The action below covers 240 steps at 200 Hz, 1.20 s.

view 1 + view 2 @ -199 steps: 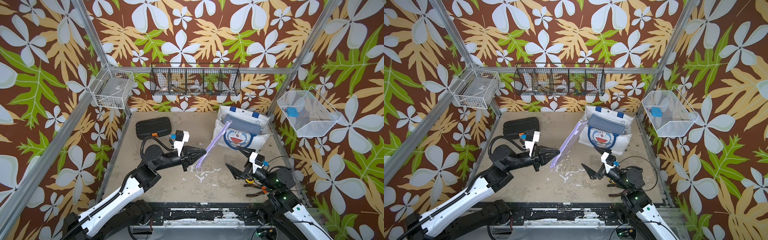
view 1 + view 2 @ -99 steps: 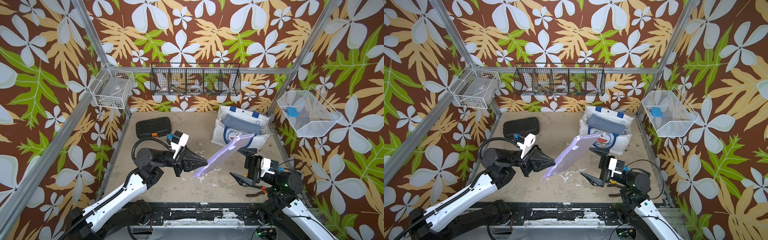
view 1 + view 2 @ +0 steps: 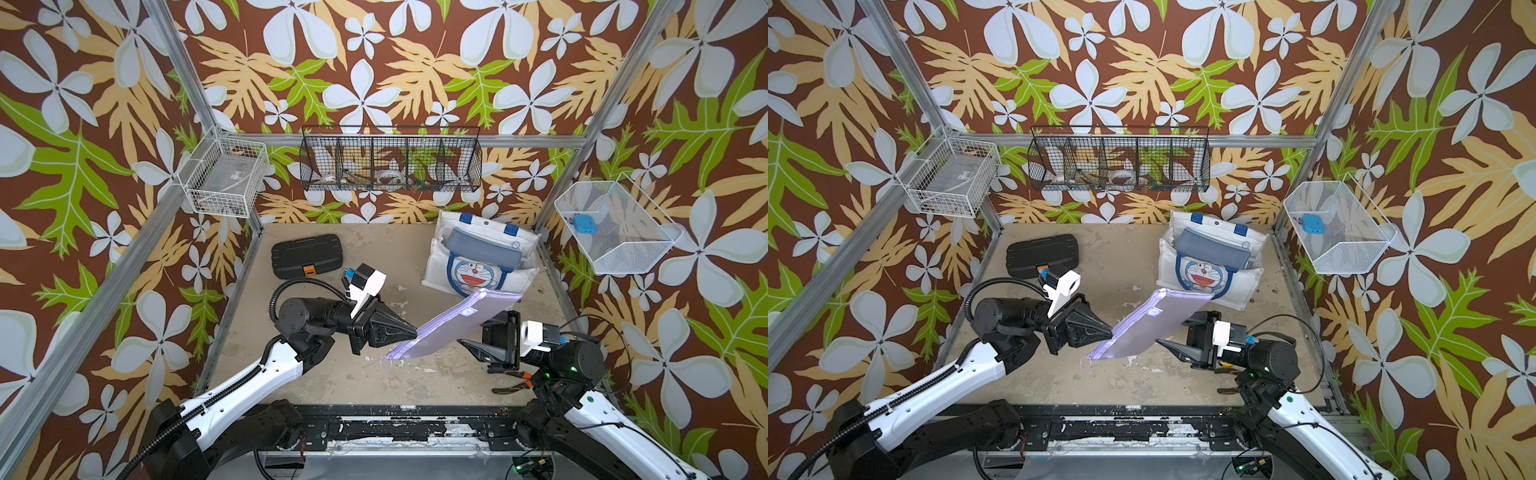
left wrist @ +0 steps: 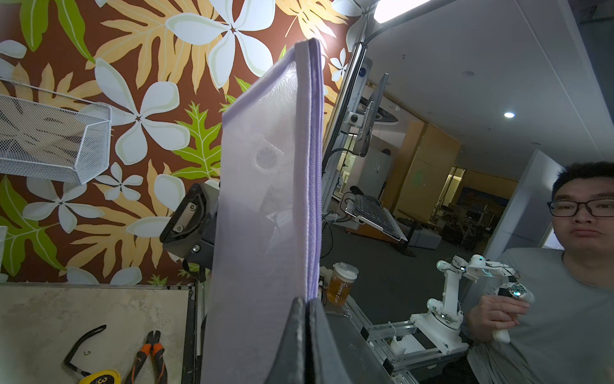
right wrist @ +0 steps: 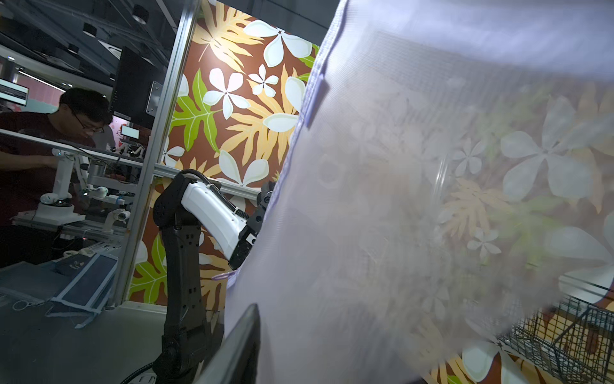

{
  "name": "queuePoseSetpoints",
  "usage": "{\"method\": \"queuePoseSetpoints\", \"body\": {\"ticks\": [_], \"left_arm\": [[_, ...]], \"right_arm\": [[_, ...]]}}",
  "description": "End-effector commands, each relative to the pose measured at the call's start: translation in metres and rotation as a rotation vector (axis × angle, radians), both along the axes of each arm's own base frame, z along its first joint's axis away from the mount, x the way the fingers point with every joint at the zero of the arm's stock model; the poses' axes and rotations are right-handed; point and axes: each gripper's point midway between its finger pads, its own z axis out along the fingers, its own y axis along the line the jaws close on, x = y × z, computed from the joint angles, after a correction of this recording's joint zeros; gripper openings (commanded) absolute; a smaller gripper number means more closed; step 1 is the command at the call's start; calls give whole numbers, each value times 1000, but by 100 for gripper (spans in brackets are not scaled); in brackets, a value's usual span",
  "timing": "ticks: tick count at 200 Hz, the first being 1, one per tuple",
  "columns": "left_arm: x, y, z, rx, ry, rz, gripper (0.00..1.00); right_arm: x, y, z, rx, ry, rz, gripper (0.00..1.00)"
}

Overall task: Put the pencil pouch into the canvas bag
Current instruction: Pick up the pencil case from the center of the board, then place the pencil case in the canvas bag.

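Note:
The pencil pouch (image 3: 453, 326) (image 3: 1150, 326), flat lilac mesh, hangs tilted in the air above the table's middle. My left gripper (image 3: 413, 332) (image 3: 1111, 332) is shut on its zipper edge near the lower corner, as the left wrist view shows (image 4: 307, 302). My right gripper (image 3: 469, 336) (image 3: 1169, 336) is at the pouch's opposite long edge. One finger (image 5: 239, 345) shows under the mesh (image 5: 415, 199), which hides the other finger. The canvas bag (image 3: 478, 274) (image 3: 1204, 278) lies at the back right, just beyond the pouch's upper end, with a grey-blue pouch (image 3: 482, 249) across its mouth.
A black plastic case (image 3: 306, 255) lies at the back left. Orange-handled pliers (image 3: 513, 376) (image 4: 148, 355) and a yellow tape measure (image 4: 99, 377) lie near the right arm's base. Wire baskets hang on the walls: white (image 3: 222, 178), black (image 3: 390, 164), white mesh (image 3: 615, 226).
The left gripper has swung the pouch from nearly upright to a flatter tilt, toward the right arm. The right gripper has risen to the pouch's edge and its jaws have narrowed.

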Motion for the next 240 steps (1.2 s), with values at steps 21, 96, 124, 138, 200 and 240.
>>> {"method": "queuePoseSetpoints", "body": {"ticks": [21,96,124,138,200,240], "left_arm": [[-1,0,2,-13,-9,-11,0],[121,30,-42,136,144,725,100],[153,61,-78,251,203,1009,100],[159,71,-94,296,222,1082,100],[170,104,-119,362,252,1265,100],[175,115,-120,384,235,1327,98]], "right_arm": [[-2,-11,9,56,-42,-68,0],[104,-39,1,-218,111,-699,0],[162,-60,-1,-414,161,-1015,0],[186,-71,-1,-506,161,-1158,0],[269,-132,-8,-784,159,-1608,0],[313,-173,-61,-1044,216,-1733,0]]}}
